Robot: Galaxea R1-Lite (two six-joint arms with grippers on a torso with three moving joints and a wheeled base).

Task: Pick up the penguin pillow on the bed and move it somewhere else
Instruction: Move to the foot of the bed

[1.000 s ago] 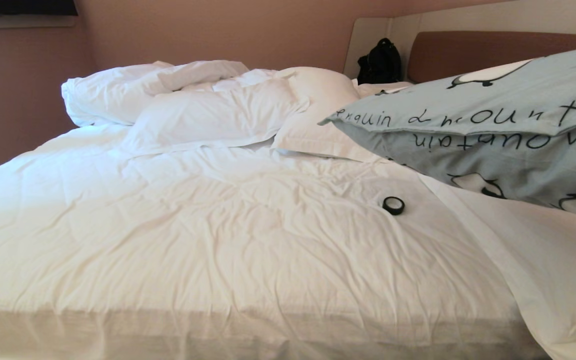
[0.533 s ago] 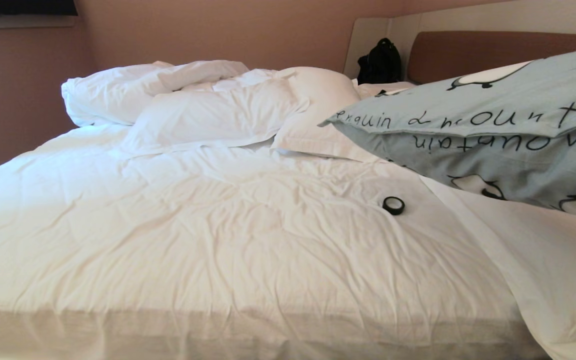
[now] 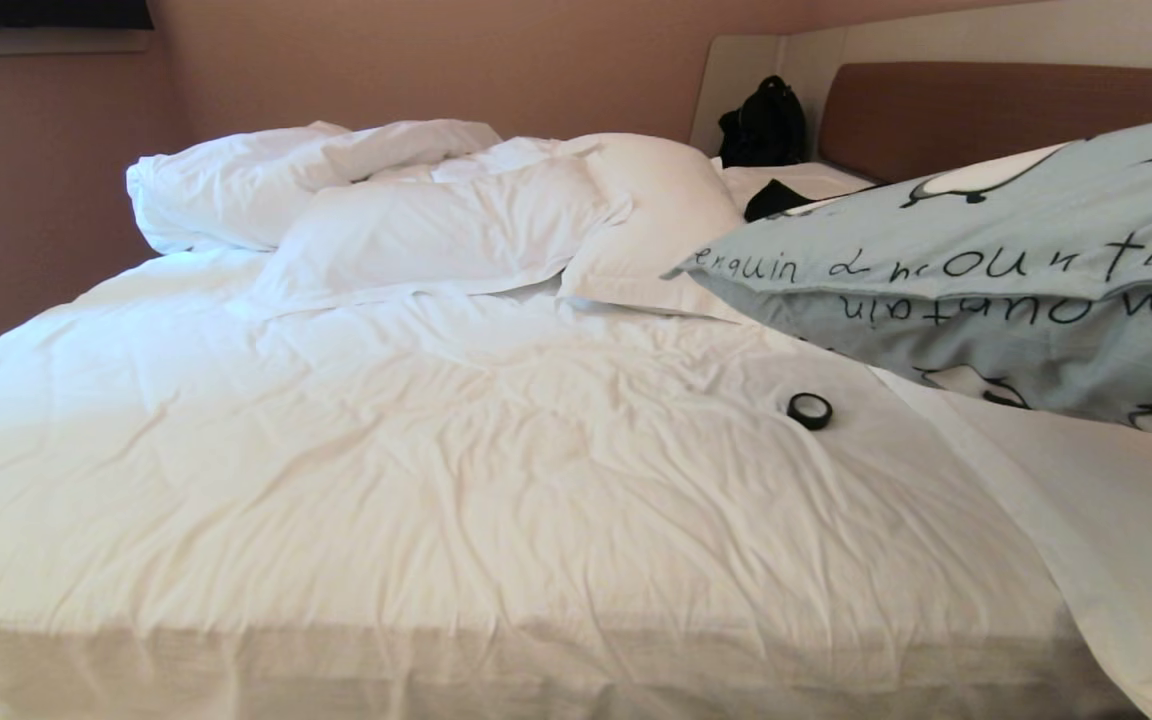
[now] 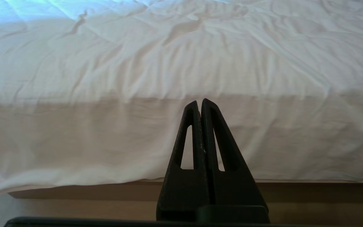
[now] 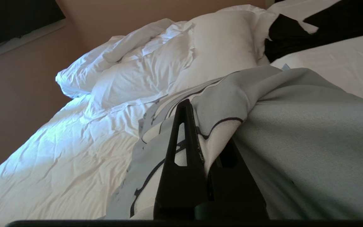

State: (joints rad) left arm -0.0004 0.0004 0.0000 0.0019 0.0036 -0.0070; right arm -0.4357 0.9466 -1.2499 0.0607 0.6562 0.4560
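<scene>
One gripper does our work: the right gripper (image 5: 197, 138) is clenched on a fold of the penguin pillow (image 3: 996, 270), which hangs lifted at the right side above the bed (image 3: 436, 480), near a black tape roll (image 3: 810, 411). Our left gripper (image 4: 201, 105) is parked, pinched together, facing the mattress edge. We judge the carry under way; next we need a clear spot away from the white pillows (image 3: 436, 230).

Pinkish-tan wall (image 3: 436, 60), wooden floor (image 4: 74, 208) (pale), soft daylight
</scene>
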